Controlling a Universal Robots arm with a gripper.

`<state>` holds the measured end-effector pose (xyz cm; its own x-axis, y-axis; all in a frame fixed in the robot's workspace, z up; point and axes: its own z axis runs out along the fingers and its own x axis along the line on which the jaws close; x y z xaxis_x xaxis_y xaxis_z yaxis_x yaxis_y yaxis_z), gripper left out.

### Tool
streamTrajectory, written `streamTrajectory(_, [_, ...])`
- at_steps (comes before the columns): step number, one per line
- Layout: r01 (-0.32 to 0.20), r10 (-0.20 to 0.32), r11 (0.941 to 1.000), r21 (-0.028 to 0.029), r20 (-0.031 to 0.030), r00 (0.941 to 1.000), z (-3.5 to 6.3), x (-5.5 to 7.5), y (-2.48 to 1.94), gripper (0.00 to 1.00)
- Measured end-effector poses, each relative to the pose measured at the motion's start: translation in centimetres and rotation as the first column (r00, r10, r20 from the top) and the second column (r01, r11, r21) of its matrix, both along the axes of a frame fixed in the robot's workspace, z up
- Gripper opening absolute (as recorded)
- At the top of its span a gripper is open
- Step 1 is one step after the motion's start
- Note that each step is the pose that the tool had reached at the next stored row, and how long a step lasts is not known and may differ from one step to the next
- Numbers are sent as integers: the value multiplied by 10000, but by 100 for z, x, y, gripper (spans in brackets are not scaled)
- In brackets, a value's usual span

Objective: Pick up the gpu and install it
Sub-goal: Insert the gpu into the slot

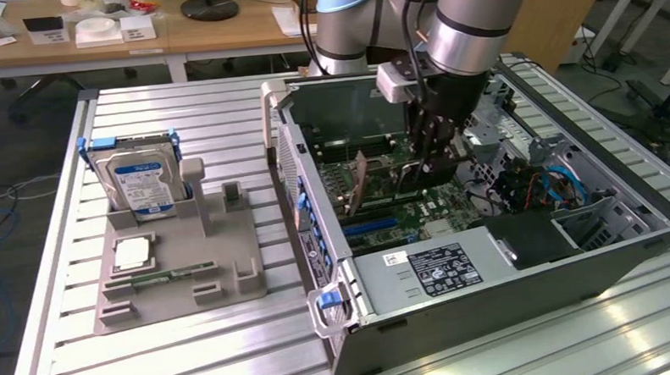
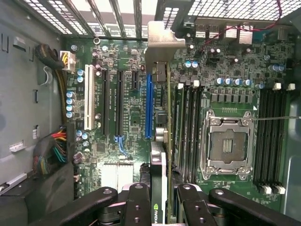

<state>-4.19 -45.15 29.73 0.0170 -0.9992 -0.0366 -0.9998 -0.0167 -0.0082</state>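
GPU [image 2: 163,141] clamped in gripper [image 2: 162,200] over mobo [image 2: 134,122] in PC case [image 1: 521,294] on slatted table [image 1: 173,110], desks [image 1: 232,33] behind.

gpu [image 2: 162,155]: thin card, seen edge-on in wrist view. Dark board, black cooler with green logo at gripped end, pale metal bracket [image 2: 162,44] at far end. Held upright on edge, clamped between jaws of gripper [image 2: 163,190]. Positioned over motherboard [image 2: 127,141], long edge set parallel to expansion slots, just beside blue slot [image 2: 149,106], between it and memory slots [image 2: 188,127]. Bracket end pointing toward slotted rear wall [image 2: 117,14] of case. Seating in slot cannot be told.
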Motion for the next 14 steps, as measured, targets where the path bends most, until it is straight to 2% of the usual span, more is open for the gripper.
streamTrajectory(9, [-3, 3, 10000, 2, 4, 10000, -14, -23, -2, 27])
streamTrajectory(14, [-7, 7, 10000, 7, 7, 10000, -25, -41, -22, 27])
